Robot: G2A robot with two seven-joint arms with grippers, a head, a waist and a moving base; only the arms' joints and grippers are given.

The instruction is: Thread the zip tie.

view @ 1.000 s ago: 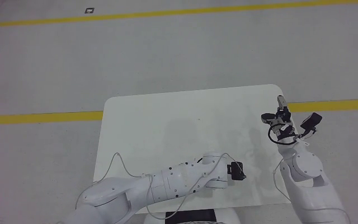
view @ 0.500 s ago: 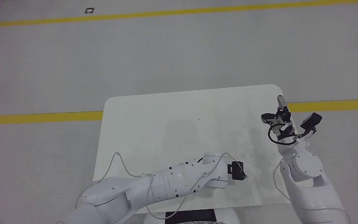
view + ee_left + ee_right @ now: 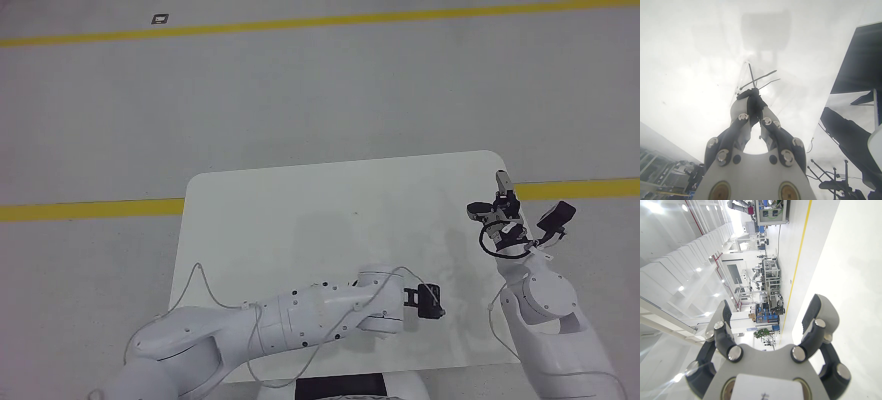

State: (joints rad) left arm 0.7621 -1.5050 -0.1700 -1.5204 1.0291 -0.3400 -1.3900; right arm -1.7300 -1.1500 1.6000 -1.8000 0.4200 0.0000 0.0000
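Jaws on the left gripper (image 3: 753,93) are pressed together, pinching the zip tie (image 3: 764,76). Thin dark strands fan out past the fingertips, low over the table (image 3: 300,220) near its front edge, and I cannot tell head from tail. Right gripper (image 3: 770,308) stands spread, nothing in it, well apart by the table's right edge. I judge the tie near weightless, springy and slick, so I'd grip the tail close to its tip, where it flexes least.
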